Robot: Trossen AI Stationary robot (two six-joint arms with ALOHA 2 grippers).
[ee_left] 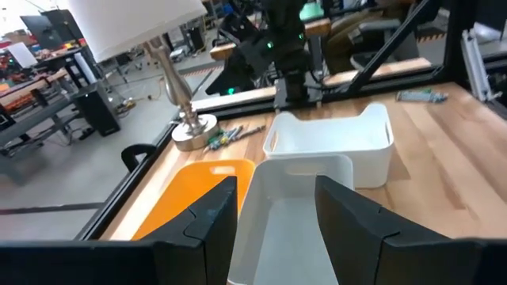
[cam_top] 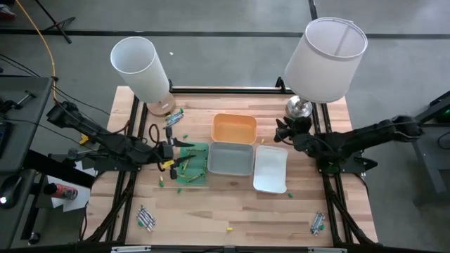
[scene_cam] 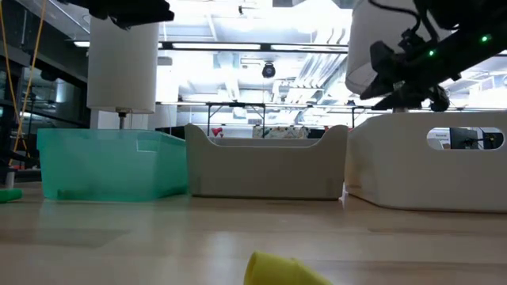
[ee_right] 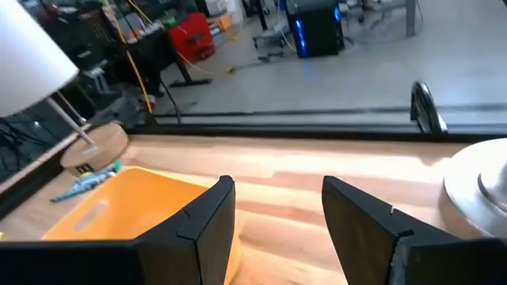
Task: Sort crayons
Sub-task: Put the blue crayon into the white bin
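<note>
The left pincer (cam_top: 171,149) hovers with its jaws apart and nothing between them, over the far-left part of the green tray (cam_top: 199,174); in its wrist view the two dark fingers (ee_left: 210,218) frame the grey tray (ee_left: 289,214) ahead, with a clear gap between them. The crayons (cam_top: 184,167) lie mostly in and around that green tray, just beside and under this pincer; several small green and yellow sticks show on the green surface, a few green ones are scattered on the bench (cam_top: 232,211) toward the wooden lamp base (cam_top: 162,107), and a yellow crayon (cam_top: 228,228) lies alone near the front edge, well apart from both arms; the low view shows the same yellow crayon (scene_cam: 277,269) close to the lens. The right pincer (cam_top: 281,130) hangs past the far end of the white tray (cam_top: 271,169), beside the metal lamp base (cam_top: 298,107), its jaws likewise apart and empty; its wrist view looks over the orange tray (ee_right: 127,210), with its fingers (ee_right: 207,222) spread; a small yellow crayon lies close by it, between the orange and white trays. The orange tray (cam_top: 233,128) sits behind the grey tray (cam_top: 230,159), touching it; the white tray stands just to the right of the grey one. Two white lampshades (cam_top: 139,67) stand over the rear corners; small wrapped bundles (cam_top: 146,218) lie at both front corners of the bench.
</note>
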